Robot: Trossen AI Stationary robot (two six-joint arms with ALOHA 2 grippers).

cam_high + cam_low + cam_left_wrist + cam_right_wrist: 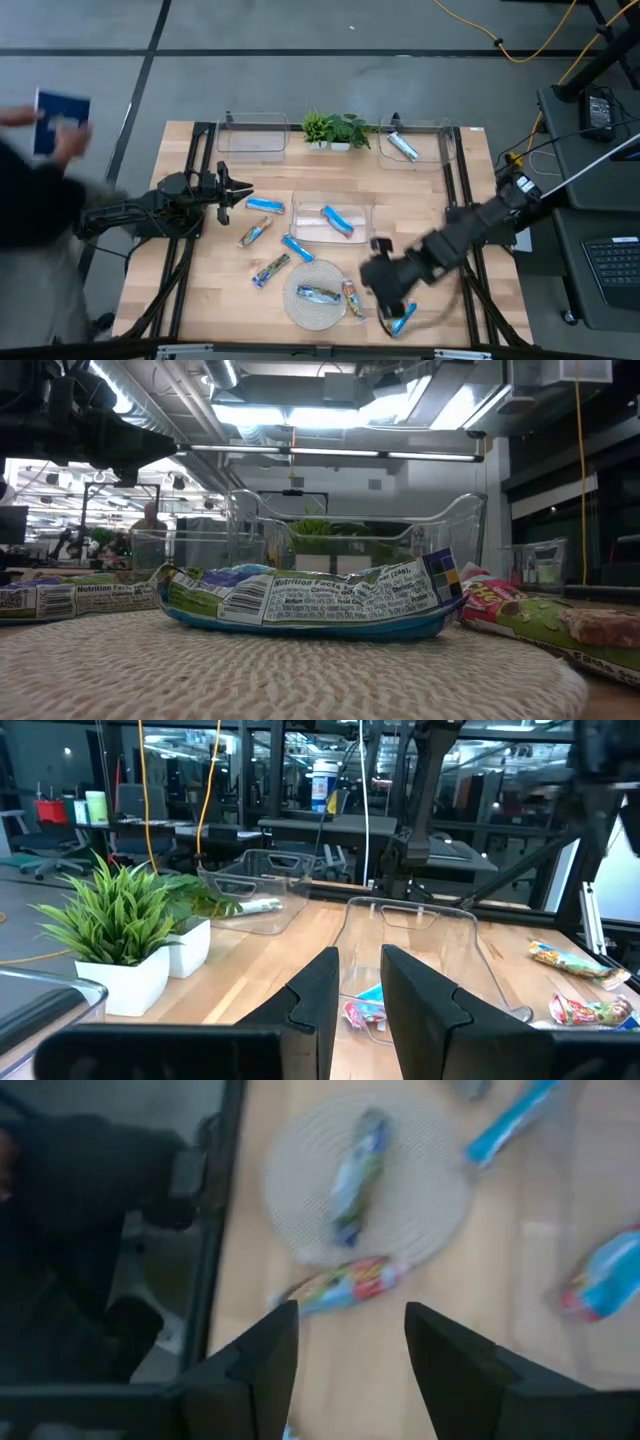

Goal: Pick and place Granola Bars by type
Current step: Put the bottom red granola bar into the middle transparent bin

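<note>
**Right arm over the mat's edge, jaws apart, nothing held**

We read this as the reach-in for the next pick. The right gripper (385, 292) sits at the near right side of the woven mat (300, 310), fingers (262, 1355) spread with bare table showing between them. Nothing is pinched. A blue bar (402, 320) lies just beside the gripper, on its near side. A red-and-green bar (345, 1283) lies just ahead of the fingertips at the mat's rim. The green-and-blue bar (355, 1165) on the mat is farther ahead of them.

The left gripper (232, 190) waits at the left of the table, fingers (312, 995) close together with a narrow gap, holding nothing. A blue bar (264, 206) lies just ahead of it, and the middle clear bin (305, 232) sits beyond that.

Sorting looks barely begun: one bar in the far right bin (432, 160), one blue bar (336, 221) in the middle bin, and the far left bin (252, 150) apparently bare. Several bars are loose on the table.

Next move, in our judgement: line the jaws across one bar's short width, come down, close, then carry it to its type's bin.

Hard to make out:
- which bar the right arm is aiming at
- whether the blue bar beside the right gripper touches it
- bar types, too small from overhead
- a person (40, 190) at the left edge, cut off, holding something blue
</note>
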